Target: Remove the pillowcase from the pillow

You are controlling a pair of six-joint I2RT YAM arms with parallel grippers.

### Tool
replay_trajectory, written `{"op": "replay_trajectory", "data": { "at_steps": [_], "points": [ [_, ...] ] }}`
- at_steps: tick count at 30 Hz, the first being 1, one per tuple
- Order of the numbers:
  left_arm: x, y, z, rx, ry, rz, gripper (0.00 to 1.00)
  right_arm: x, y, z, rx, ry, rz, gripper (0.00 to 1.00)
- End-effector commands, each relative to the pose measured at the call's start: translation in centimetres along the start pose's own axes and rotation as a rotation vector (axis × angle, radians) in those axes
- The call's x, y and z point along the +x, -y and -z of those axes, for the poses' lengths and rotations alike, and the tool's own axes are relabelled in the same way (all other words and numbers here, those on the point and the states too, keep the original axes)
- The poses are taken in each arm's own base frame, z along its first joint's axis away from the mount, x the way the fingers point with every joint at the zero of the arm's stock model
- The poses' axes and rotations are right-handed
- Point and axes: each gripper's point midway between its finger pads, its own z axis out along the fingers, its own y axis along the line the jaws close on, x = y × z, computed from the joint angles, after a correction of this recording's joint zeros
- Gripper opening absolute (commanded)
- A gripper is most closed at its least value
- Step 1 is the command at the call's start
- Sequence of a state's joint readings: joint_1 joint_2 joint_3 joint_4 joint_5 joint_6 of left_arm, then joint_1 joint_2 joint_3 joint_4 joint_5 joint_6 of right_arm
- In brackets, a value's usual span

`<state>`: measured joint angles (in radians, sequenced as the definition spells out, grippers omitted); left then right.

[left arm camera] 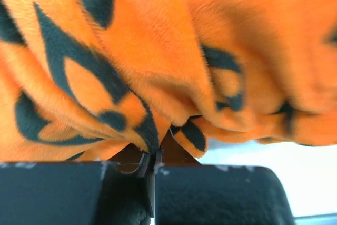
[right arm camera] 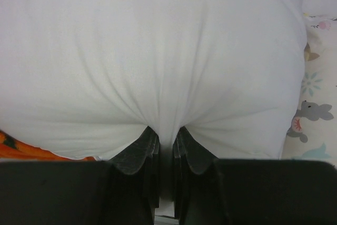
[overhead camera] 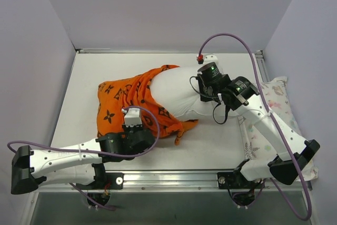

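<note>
Far left, the white left arm (overhead camera: pixel 63 157) reaches in low along the near edge of the white desk (overhead camera: pixel 84 88), with a purple cable (overhead camera: pixel 154 130) looping over its wrist. It points up into the near side of the bright orange fleecy pillowcase (overhead camera: pixel 126 98), the one printed with black flower and diamond motifs. That cover sits bunched and wrinkled on the left-centre of the desk.

From the left wrist view, orange folds fill nearly the whole picture. The left fingers (left arm camera: pixel 138 163) are pressed together with no gap between them. A hanging fold of the pillowcase runs down right to their tips, and they look to be nipping its edge.

Moving right, the plump plain white pillow (overhead camera: pixel 174 90) pokes out of the orange cover. Its left end is inside the fabric, and its right end is bare and lies towards the far right of the desk. A ragged orange edge trails along the pillow's near side and stops at a small tail on the desk.

Further right, the right arm (overhead camera: pixel 274 130) bends in from the near right corner, and its wrist sits over the bare end of the pillow. The right fingers (right arm camera: pixel 141 154) are pinching a tuck of the white fabric, with creases fanning out from the grip.

At the far right edge, a pale pillow with pastel flowers and little animals (overhead camera: pixel 276 96) lies partly under that arm, just beside the white one.
</note>
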<state>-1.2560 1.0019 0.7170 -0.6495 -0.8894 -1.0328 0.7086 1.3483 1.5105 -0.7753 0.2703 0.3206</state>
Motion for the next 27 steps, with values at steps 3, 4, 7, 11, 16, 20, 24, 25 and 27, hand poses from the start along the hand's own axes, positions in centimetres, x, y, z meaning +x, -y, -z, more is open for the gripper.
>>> {"op": "replay_trajectory", "data": {
  "at_steps": [3, 4, 7, 11, 16, 20, 24, 25, 27],
  "points": [
    [-12.2, -1.4, 6.3, 0.021, 0.212, 0.044, 0.00, -4.1, 2.0, 5.2, 0.011, 0.185, -0.037, 0.00],
    [-15.8, -1.3, 8.3, 0.037, 0.253, 0.090, 0.00, -4.4, 1.9, 6.0, -0.011, 0.194, -0.039, 0.00],
    [-21.4, -1.4, 11.0, -0.008, 0.318, 0.027, 0.00, -4.8, 1.0, 8.0, -0.101, 0.216, -0.039, 0.00],
    [-28.6, -1.3, 10.2, -0.073, 0.342, -0.030, 0.00, -6.1, 0.1, 8.9, -0.200, 0.218, -0.058, 0.00],
    [-28.4, 0.0, 0.0, 0.022, 0.130, -0.002, 0.00, -5.7, -0.2, 2.3, -0.275, 0.059, -0.151, 0.00],
    [-21.6, 1.4, -9.5, 0.027, -0.076, -0.015, 0.00, -2.2, 0.5, -6.4, -0.247, -0.121, -0.237, 0.00],
    [-16.4, 0.6, -14.9, 0.036, -0.193, 0.032, 0.00, -0.5, 2.8, -12.1, -0.125, -0.195, -0.282, 0.07],
    [-15.9, 0.2, -16.0, 0.024, -0.211, 0.036, 0.00, -1.1, 3.3, -12.9, -0.100, -0.187, -0.286, 0.16],
    [-16.2, 0.3, -16.9, 0.035, -0.201, 0.032, 0.00, -2.4, 4.4, -12.8, -0.046, -0.146, -0.287, 0.49]
  ]
}}
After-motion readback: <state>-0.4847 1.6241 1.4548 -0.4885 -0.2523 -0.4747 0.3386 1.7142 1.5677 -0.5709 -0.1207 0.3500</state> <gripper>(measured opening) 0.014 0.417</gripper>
